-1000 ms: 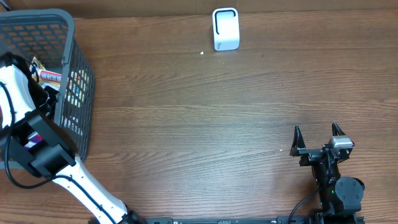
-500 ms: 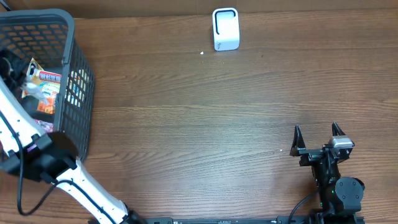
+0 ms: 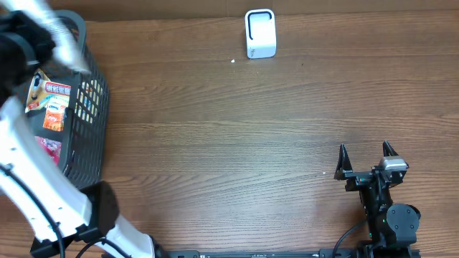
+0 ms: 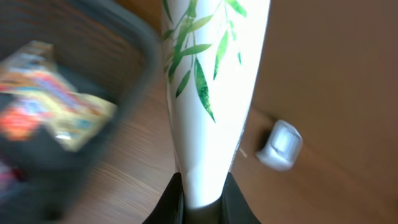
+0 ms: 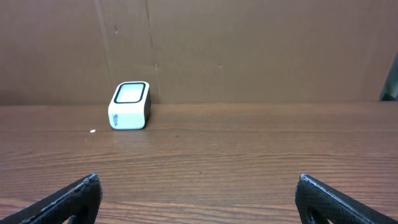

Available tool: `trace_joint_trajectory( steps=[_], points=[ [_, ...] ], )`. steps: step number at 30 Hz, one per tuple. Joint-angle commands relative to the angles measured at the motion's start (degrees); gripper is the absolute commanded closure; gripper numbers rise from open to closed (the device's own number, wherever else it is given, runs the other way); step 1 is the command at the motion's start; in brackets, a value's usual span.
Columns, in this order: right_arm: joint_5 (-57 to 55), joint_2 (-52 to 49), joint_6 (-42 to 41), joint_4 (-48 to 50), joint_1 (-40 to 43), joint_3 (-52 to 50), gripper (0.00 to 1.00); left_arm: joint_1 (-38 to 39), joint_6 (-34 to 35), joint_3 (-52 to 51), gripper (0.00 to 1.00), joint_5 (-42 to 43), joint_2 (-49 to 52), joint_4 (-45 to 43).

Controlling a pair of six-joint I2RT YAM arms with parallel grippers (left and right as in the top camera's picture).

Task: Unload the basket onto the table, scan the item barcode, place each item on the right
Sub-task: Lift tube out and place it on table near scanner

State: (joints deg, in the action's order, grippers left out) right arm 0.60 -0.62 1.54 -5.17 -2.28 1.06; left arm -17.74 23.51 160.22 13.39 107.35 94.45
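My left gripper [image 4: 202, 202] is clamped tight on the narrow end of a white tube [image 4: 211, 87] printed with green leaves. Its long axis runs straight out from my fingers, above the basket [image 4: 140, 37] rim, with the scanner [image 4: 281, 145] beyond. My right gripper [image 5: 198, 186] stands wide apart over the table [image 5: 205, 155], holding nothing.

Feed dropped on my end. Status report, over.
Left gripper shut on leaf-print white pack, raised at basket rim. Right gripper open, empty. Nothing blocking the scanner.
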Motion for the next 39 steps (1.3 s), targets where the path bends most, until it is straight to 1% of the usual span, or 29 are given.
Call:
trace_joint_trajectory(
  steps=[1, 2, 6, 8, 9, 13, 17, 20, 22, 26, 29, 31, 32, 33, 35, 37, 39],
  points=[
    [-0.55, 0.46, 0.39, 0.31, 0.15, -0.59, 0.0, 11.85, -1.25, -1.55, 0.96, 2.4, 2.01, -0.02],
    [-0.55, 0.46, 0.39, 0.31, 0.15, -0.59, 0.0, 17.64, -1.2, -2.86, 0.96, 0.52, 3.61, 0.07],
    [-0.55, 0.46, 0.39, 0.31, 0.15, -0.59, 0.0, 28.04, -1.18, -5.7, 0.96, -3.54, 9.11, 0.35],
    [-0.55, 0.46, 0.39, 0.31, 0.15, -0.59, 0.0, 31.74, -0.33, -6.8, 0.96, -5.6, 12.33, 0.44],
    [-0.55, 0.46, 0.39, 0.31, 0.15, -0.59, 0.0, 35.06, 0.98, -7.43, 0.96, -6.91, 16.15, 0.33],
    [-0.55, 0.46, 0.39, 0.31, 0.15, -0.59, 0.0, 40.81, 1.46, -7.5, 0.96, -7.56, 25.59, -0.5],
    [-0.55, 0.46, 0.39, 0.31, 0.15, -0.59, 0.0, 45.31, 3.72, -7.5, 0.96, -11.5, 35.47, -0.42],
    [-0.55, 0.46, 0.39, 0.31, 0.15, -0.59, 0.0, 47.08, 3.82, -7.5, 0.96, -11.54, 41.18, -0.72],
    [-0.55, 0.46, 0.39, 0.31, 0.15, -0.59, 0.0, 47.52, 3.98, -7.5, 0.96, -11.47, 43.28, -0.72],
    [-0.55, 0.46, 0.39, 0.31, 0.15, -0.59, 0.0, 48.06, 3.96, -7.5, 0.96, -12.57, 45.97, -1.09],
    [-0.55, 0.46, 0.39, 0.31, 0.15, -0.59, 0.0, 48.11, 3.93, -7.45, 0.96, -12.48, 45.81, -1.53],
    [-0.55, 0.46, 0.39, 0.31, 0.15, -0.59, 0.0, 48.04, 3.89, -7.26, 0.93, -11.93, 45.42, -1.36],
    [-0.55, 0.46, 0.39, 0.31, 0.15, -0.59, 0.0, 47.98, 3.54, -6.56, 0.89, -10.23, 45.13, -0.59],
    [-0.55, 0.46, 0.39, 0.31, 0.15, -0.59, 0.0, 47.91, 3.3, -5.95, 0.88, -8.81, 44.89, -0.13],
    [-0.55, 0.46, 0.39, 0.31, 0.15, -0.59, 0.0, 47.87, 3.26, -4.87, 0.89, -6.54, 44.39, 0.37],
    [-0.55, 0.46, 0.42, 0.31, 0.15, -0.59, 0.0, 47.87, 3.15, -2.29, 0.96, -3.89, 43.76, 1.4],
    [-0.55, 0.46, 0.39, 0.31, 0.15, -0.59, 0.0, 47.87, 2.34, 0.9, 0.96, -2.43, 43.32, 2.38]
  ],
)
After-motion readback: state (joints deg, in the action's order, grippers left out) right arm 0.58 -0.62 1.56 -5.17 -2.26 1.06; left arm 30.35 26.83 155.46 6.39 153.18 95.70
